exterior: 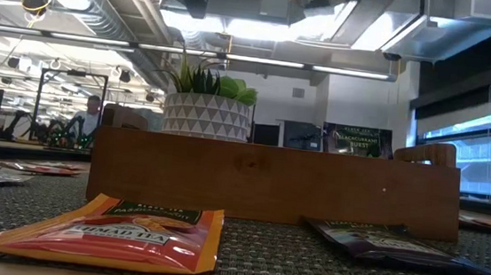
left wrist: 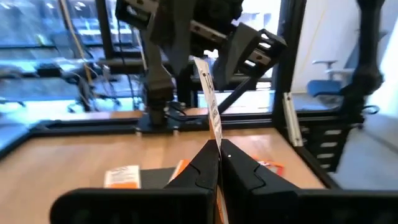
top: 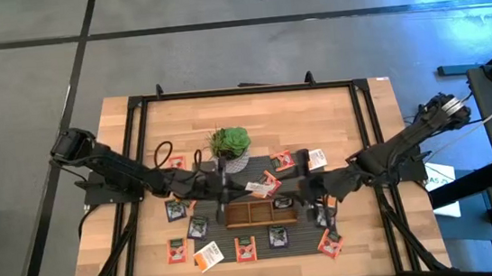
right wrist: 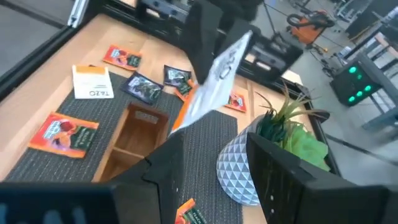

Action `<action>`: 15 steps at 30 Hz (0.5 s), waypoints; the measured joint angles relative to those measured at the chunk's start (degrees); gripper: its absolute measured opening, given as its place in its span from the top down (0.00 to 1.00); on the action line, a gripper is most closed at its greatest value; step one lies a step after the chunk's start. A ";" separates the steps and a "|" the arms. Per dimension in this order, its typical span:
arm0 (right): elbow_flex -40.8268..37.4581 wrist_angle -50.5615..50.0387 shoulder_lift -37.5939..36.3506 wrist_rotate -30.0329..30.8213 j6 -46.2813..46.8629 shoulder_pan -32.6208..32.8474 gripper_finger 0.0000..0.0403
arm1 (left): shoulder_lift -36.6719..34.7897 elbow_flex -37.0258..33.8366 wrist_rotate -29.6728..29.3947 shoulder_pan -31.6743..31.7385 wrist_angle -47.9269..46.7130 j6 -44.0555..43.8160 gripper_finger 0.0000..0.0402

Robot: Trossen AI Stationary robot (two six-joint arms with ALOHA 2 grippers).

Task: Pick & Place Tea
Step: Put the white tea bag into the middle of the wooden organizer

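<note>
Up above the wooden tray (top: 259, 212), the left claw (top: 247, 190) is clamped on a white-and-orange tea sachet (top: 259, 187), which stands upright between its fingers (left wrist: 202, 167). Facing it just beyond the sachet, the right claw (top: 303, 187) has its fingers (right wrist: 273, 163) spread apart, gripping nothing. More tea sachets (top: 278, 236) lie flat on the worktop (top: 316, 113) below both claws, around the tray.
</note>
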 joint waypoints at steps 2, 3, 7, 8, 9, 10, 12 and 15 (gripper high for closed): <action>0.00 1.32 1.09 -0.04 2.23 -1.10 0.57 | 0.00 0.00 -3.45 -1.02 -0.03 1.75 0.99; 0.00 1.81 1.57 -0.07 3.41 -1.70 0.57 | 0.00 0.00 -5.12 -1.46 -0.02 2.70 0.99; 0.00 4.22 3.46 0.07 6.18 -4.01 0.57 | 0.00 0.00 -9.96 -2.83 -1.50 5.58 0.99; 0.00 4.70 3.82 -0.01 6.55 -4.44 0.57 | 0.00 0.00 -10.40 -3.02 -1.62 5.99 0.99; 0.00 5.05 4.15 -0.06 6.82 -4.84 0.57 | 0.00 0.00 -10.61 -3.25 -1.70 6.19 0.99; 0.00 5.28 4.42 -0.10 7.52 -5.21 0.57 | 0.00 0.00 -10.63 -3.30 -1.84 6.20 0.99; 0.00 6.03 4.98 -0.58 8.66 -5.88 0.57 | 0.00 0.00 -10.63 -3.29 -2.36 6.20 0.99; 0.00 6.87 5.25 -4.62 9.60 -6.93 0.57 | 0.00 0.00 -10.63 -3.27 -2.66 6.20 0.99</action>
